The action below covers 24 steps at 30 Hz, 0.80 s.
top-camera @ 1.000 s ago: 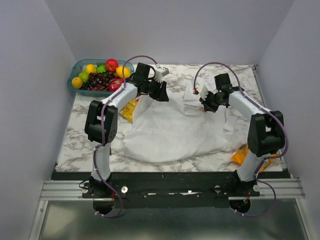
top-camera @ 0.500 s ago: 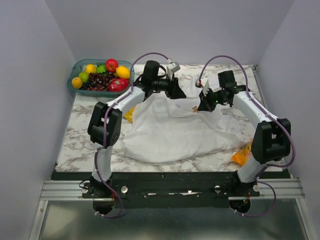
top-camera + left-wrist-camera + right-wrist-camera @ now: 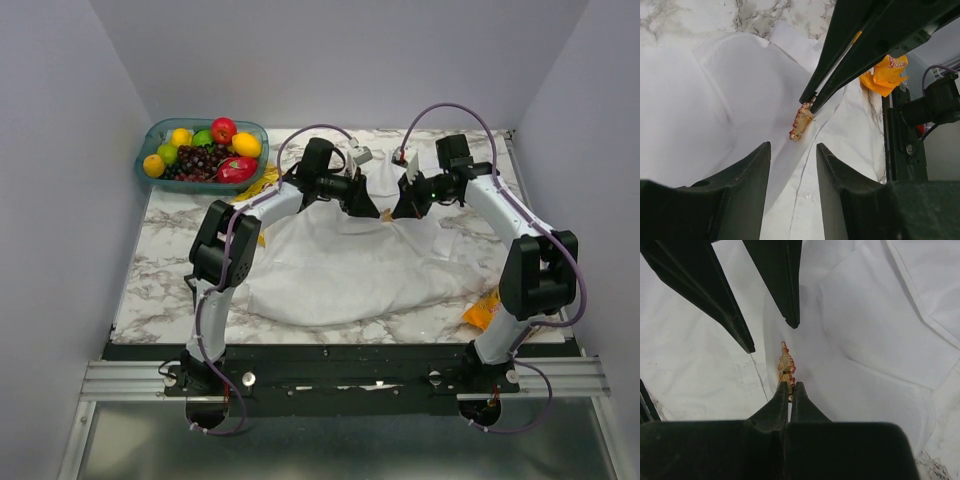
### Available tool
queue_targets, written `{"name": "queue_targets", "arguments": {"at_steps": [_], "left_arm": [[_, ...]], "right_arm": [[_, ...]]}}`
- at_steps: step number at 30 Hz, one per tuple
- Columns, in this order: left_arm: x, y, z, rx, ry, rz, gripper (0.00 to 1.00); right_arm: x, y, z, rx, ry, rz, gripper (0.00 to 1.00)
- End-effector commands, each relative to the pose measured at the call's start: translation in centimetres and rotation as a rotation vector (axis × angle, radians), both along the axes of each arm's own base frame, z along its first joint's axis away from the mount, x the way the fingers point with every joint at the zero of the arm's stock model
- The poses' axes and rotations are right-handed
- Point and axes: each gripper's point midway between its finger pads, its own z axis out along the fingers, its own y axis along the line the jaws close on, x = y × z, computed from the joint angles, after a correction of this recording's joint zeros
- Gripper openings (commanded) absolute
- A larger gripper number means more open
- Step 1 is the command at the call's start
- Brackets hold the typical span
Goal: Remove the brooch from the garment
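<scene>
Pinching the brooch (image 3: pixel 785 362) on the garment (image 3: pixel 340 265), far centre of the tabletop (image 3: pixel 170 270).
Right hand (image 3: pixel 790 386) has its fingers closed tight on one end of the little orange-gold brooch, which lies against a fold of white fabric. Left hand (image 3: pixel 792 150) hovers facing it from the left, fingers parted about halfway, gripping nothing, tips just short of the brooch. Orange snack packet (image 3: pixel 482 312) sits at the near right.

Lab booth: plain walls (image 3: pixel 350 60), railed table (image 3: pixel 170 290)
</scene>
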Motion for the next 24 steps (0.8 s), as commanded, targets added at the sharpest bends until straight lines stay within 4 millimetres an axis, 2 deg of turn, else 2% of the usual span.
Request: {"name": "queue_targets", "arguments": {"at_steps": [1,5,10,12,19,24], "left_arm": [[0.2,-0.3,-1.0,-0.014,0.007,-0.022,0.50],[0.4,-1.2,-0.6,-0.052,0.014,-0.027,0.50],[-0.1,-1.9,-0.6,-0.057,0.012,-0.045,0.44],[-0.3,-2.0,-0.9,-0.054,0.019,-0.049,0.36],[-0.8,-2.0,-0.9,-0.059,0.028,-0.083,0.22],[-0.9,-1.9,-0.9,-0.058,0.023,-0.086,0.05]], "right_arm": [[-0.5,0.6,0.7,0.050,0.061,0.019,0.00],[-1.0,0.7,0.3,0.056,0.095,0.030,0.00],[-0.8,0.7,0.4,0.059,0.100,0.031,0.00],[-0.6,0.7,0.4,0.053,0.095,0.027,0.00],[-0.1,0.7,0.4,0.050,0.094,0.023,0.01],[0.0,0.7,0.2,0.047,0.102,0.021,0.00]]}}
